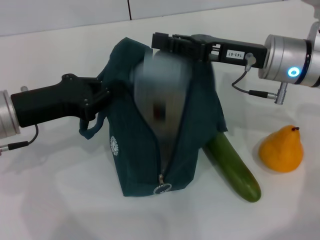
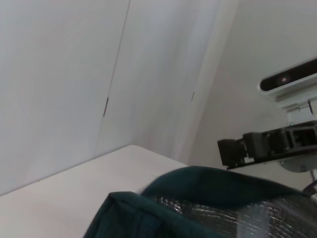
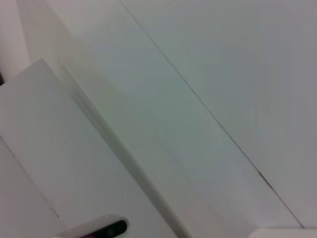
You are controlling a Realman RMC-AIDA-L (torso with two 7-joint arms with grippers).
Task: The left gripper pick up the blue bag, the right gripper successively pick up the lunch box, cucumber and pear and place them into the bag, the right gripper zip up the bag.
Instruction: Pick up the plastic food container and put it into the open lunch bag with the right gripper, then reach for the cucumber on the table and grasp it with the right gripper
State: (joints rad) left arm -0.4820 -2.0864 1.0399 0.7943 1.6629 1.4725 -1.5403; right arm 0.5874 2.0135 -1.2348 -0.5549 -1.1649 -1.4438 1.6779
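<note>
I see the lunch box (image 1: pixel 162 92) only as a blur in the mouth of the blue bag (image 1: pixel 135 160); whether the right gripper (image 1: pixel 165 42) above grips it, I cannot tell. The left gripper (image 1: pixel 102 95) clamps the bag's side. The cucumber (image 1: pixel 235 167) and pear (image 1: pixel 282 149) lie beside it on the table.

bag mouth (image 1: pixel 165 80): blocked by lunch box (image 1: pixel 162 85) | table right (image 1: pixel 300 200): open
</note>
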